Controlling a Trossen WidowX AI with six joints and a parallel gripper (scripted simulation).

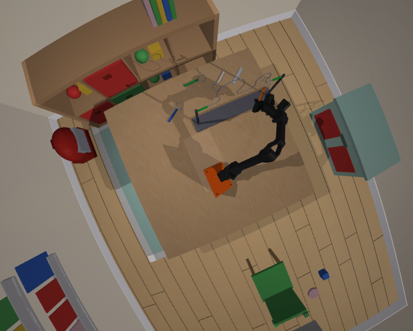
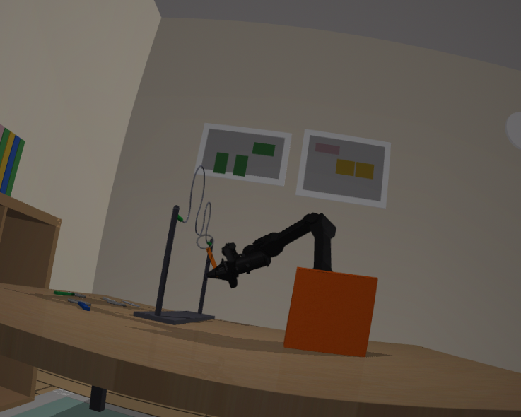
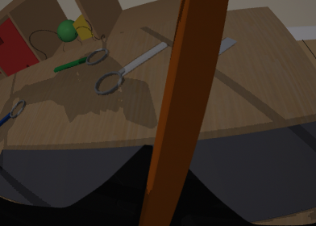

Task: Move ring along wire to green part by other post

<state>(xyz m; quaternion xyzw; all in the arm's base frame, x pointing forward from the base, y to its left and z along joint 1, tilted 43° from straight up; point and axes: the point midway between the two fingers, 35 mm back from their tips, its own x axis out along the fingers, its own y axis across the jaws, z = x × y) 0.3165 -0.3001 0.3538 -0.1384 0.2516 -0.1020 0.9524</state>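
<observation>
A big brown wooden shelf (image 1: 121, 46) (image 2: 22, 203) (image 3: 97, 13) stands behind the brown wooden surface (image 1: 199, 220) (image 2: 251, 372) (image 3: 242, 77). In one of its boxy spaces sit a round green ball (image 1: 141, 56) (image 3: 67, 31) and a yellow block (image 1: 155, 47) (image 3: 83, 27). A flat-fronted red bin (image 1: 119, 81) (image 3: 12, 49) fills the space beside them, and a round red ball (image 1: 73, 91) sits in another space.

The black robot hand (image 1: 259, 102) (image 2: 210, 274) (image 3: 155, 154) is nearly closed, pinching the flat orange handle (image 1: 261, 93) (image 2: 211, 258) (image 3: 181, 102). The handle leans, and its round grey ring (image 1: 262, 82) (image 2: 196, 242) is up high, near the green wire part (image 1: 277, 78) (image 2: 209, 243) by a dark post (image 1: 275, 84) (image 2: 203, 291). I cannot tell if the ring touches the wire.
</observation>
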